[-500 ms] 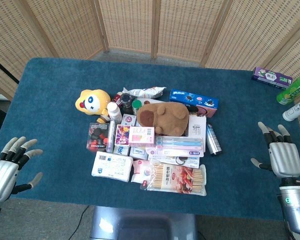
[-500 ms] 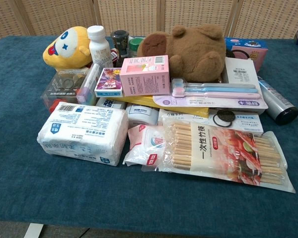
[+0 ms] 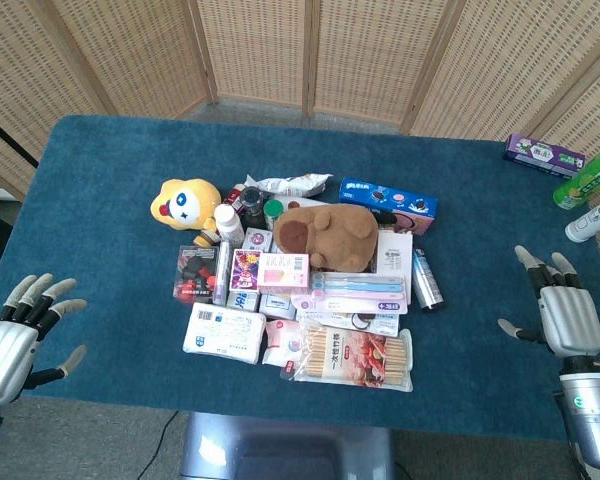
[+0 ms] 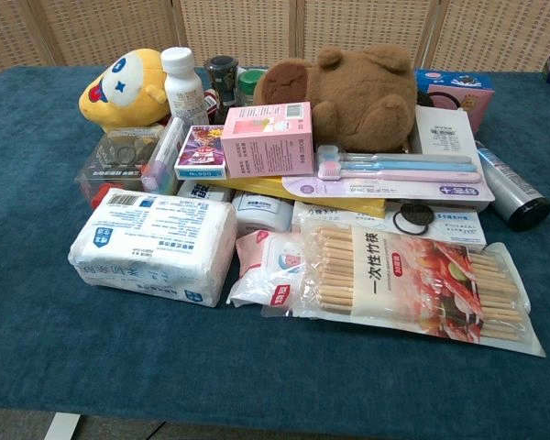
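With the left hand point(image 3: 8, 345) and right hand point(image 3: 565, 315) both empty, fingers spread, at the desk point(image 3: 100, 180) edges, well apart from the central pile, any reach should probably come down on an outer item like the chopsticks pack point(image 3: 355, 357).

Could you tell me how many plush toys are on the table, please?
2: a yellow plush toy at the pile's back left and a brown plush bear in the middle; others may be buried.

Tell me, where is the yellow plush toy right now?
The yellow plush toy sits at the pile's far left corner in the head view, beside the white bottle, well left of the brown plush bear.
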